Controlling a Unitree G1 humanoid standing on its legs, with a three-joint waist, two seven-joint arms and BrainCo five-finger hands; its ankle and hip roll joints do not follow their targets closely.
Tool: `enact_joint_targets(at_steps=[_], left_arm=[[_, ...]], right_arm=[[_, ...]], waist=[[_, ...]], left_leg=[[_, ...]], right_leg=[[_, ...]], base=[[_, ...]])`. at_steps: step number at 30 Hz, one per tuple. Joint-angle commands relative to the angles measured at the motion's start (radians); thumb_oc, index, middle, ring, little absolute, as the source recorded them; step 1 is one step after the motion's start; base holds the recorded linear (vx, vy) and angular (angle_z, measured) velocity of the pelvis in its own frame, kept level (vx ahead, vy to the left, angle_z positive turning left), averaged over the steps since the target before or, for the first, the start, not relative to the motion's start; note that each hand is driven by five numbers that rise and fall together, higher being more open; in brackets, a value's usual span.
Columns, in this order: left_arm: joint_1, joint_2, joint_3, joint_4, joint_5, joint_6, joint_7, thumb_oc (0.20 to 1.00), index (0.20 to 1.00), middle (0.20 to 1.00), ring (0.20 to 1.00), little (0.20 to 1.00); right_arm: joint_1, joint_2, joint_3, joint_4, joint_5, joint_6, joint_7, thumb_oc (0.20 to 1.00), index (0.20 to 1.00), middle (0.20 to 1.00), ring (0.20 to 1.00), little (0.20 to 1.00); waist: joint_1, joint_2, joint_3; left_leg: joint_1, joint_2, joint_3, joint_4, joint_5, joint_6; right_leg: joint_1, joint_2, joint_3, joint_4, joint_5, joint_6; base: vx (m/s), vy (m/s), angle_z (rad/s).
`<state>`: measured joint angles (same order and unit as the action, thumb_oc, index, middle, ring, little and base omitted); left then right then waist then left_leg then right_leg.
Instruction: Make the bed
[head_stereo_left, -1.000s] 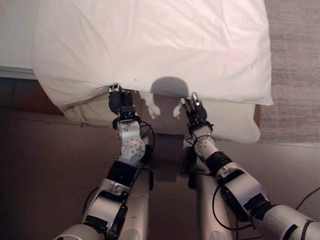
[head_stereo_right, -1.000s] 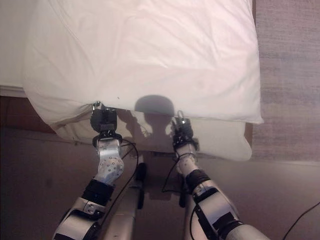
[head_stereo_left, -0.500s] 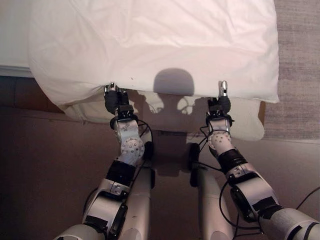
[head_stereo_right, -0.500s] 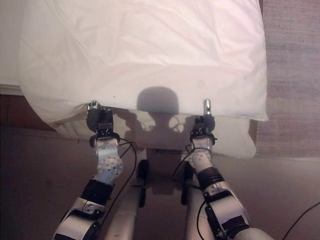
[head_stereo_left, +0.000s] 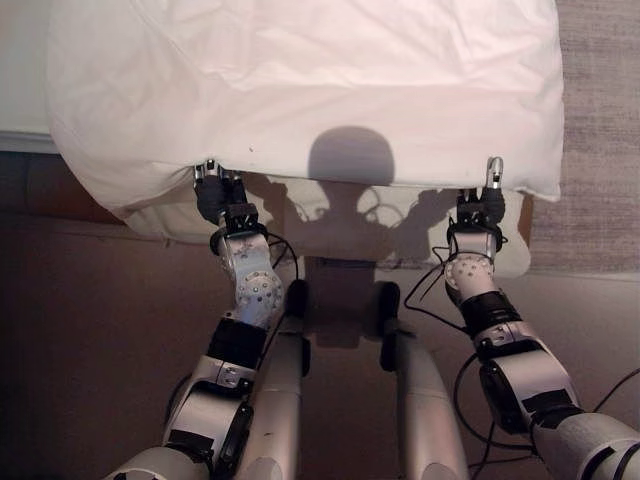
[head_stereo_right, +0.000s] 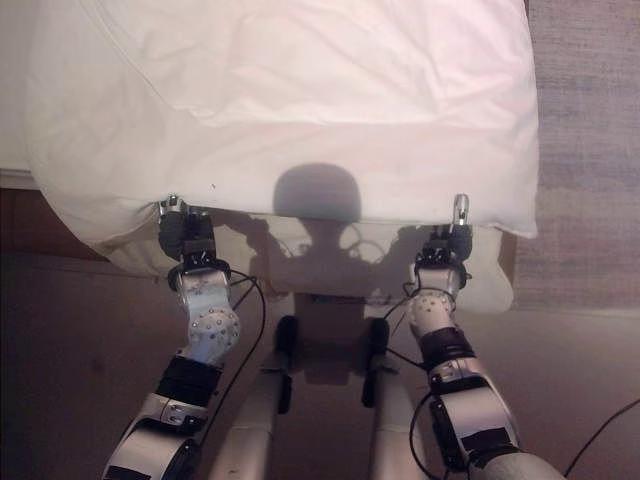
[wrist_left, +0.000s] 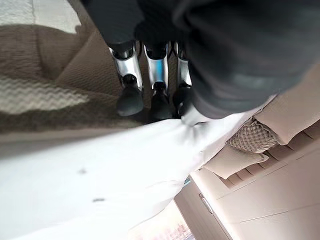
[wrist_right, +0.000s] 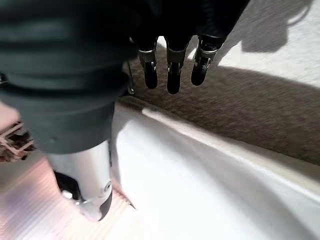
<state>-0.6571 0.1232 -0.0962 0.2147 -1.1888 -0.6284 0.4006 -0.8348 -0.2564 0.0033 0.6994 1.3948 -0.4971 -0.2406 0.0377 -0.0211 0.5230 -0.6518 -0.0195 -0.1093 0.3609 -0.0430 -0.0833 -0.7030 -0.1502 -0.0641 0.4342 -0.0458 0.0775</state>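
Left hand (head_stereo_left: 218, 190) pinching near edge of white, wrinkled cotton duvet (head_stereo_left: 330, 80) over bed; right hand (head_stereo_left: 480, 205), fingers straight and apart, now shifted outward to duvet's right corner. Wider spacing suggests readiness to pull cover square.

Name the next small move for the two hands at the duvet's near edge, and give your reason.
Probably close the right hand on the white duvet. The left hand has its fingers curled into a bunched fold of the edge, while the right hand's fingers hang straight, gripping nothing, with the duvet edge lying between fingers and thumb. Both hands holding would likely let the cover be spread evenly.
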Motion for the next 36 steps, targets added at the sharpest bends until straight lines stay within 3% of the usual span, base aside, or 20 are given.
enact_joint_targets(at_steps=[1,14,15,16,17,18,28,36], left_arm=[[-0.013,0.061,0.115,-0.114,0.120,-0.110,0.001,0.200,0.200,0.200,0.200,0.200],[-0.007,0.063,0.108,-0.115,0.125,-0.105,-0.005,0.200,0.200,0.200,0.200,0.200],[-0.007,0.061,0.112,-0.114,0.124,-0.109,0.000,0.200,0.200,0.200,0.200,0.200],[-0.005,0.060,0.116,-0.114,0.126,-0.109,0.002,0.200,0.200,0.200,0.200,0.200],[-0.004,0.060,0.116,-0.114,0.126,-0.109,0.002,0.200,0.200,0.200,0.200,0.200],[0.000,0.059,0.118,-0.115,0.124,-0.107,0.006,0.200,0.200,0.200,0.200,0.200],[0.020,0.059,0.124,-0.119,0.125,-0.106,0.009,0.200,0.200,0.200,0.200,0.200],[0.064,0.066,0.133,-0.110,0.119,-0.091,0.011,0.200,0.200,0.200,0.200,0.200]], right_arm=[[0.013,-0.081,-0.052,-0.026,-0.046,-0.082,-0.020,1.000,1.000,1.000,1.000,1.000],[-0.010,-0.084,-0.017,-0.042,-0.081,-0.057,-0.013,1.000,1.000,1.000,1.000,1.000],[-0.019,-0.081,-0.016,-0.044,-0.077,-0.063,-0.016,0.903,0.903,0.903,0.903,0.903],[-0.020,-0.080,-0.015,-0.046,-0.079,-0.064,-0.019,0.451,0.451,0.451,0.451,0.451],[-0.020,-0.080,-0.015,-0.046,-0.079,-0.064,-0.019,0.451,0.451,0.451,0.451,0.451],[-0.019,-0.078,-0.016,-0.052,-0.080,-0.065,-0.019,0.200,0.200,0.200,0.200,0.200],[0.022,-0.059,-0.033,-0.180,-0.121,-0.108,-0.035,0.200,0.200,0.200,0.200,0.200],[0.090,-0.063,-0.056,-0.364,-0.263,-0.156,-0.114,0.200,0.200,0.200,0.200,0.200]], waist=[[-0.003,0.045,-0.108],[0.002,0.038,-0.122],[0.006,0.040,-0.120],[0.005,0.041,-0.119],[0.005,0.041,-0.119],[0.005,0.043,-0.120],[-0.002,0.038,-0.120],[-0.015,0.025,-0.125]], left_leg=[[-0.036,-0.096,0.088,0.008,-0.007,0.079],[-0.051,-0.093,0.103,-0.001,-0.002,0.085],[-0.052,-0.094,0.102,-0.003,0.000,0.083],[-0.053,-0.096,0.101,-0.004,0.001,0.084],[-0.053,-0.096,0.101,-0.004,0.001,0.084],[-0.053,-0.096,0.101,-0.005,0.001,0.085],[-0.058,-0.097,0.106,0.007,-0.006,0.091],[-0.065,-0.092,0.120,0.020,-0.012,0.094]], right_leg=[[-0.001,0.041,-0.011,-0.074,0.072,0.030],[-0.018,0.042,-0.003,-0.092,0.090,0.033],[-0.020,0.044,-0.002,-0.091,0.089,0.033],[-0.022,0.043,-0.001,-0.091,0.088,0.033],[-0.022,0.043,-0.001,-0.091,0.088,0.033],[-0.024,0.042,-0.002,-0.088,0.088,0.032],[-0.036,0.039,0.005,-0.070,0.083,0.035],[-0.047,0.044,0.017,-0.065,0.088,0.036]], base=[[0.00,0.000,0.00],[0.00,0.000,0.00],[0.00,0.000,0.00],[0.00,0.000,0.00],[0.00,0.000,0.00],[0.00,0.000,0.00],[0.00,0.000,0.00],[0.00,0.003,-0.02]])
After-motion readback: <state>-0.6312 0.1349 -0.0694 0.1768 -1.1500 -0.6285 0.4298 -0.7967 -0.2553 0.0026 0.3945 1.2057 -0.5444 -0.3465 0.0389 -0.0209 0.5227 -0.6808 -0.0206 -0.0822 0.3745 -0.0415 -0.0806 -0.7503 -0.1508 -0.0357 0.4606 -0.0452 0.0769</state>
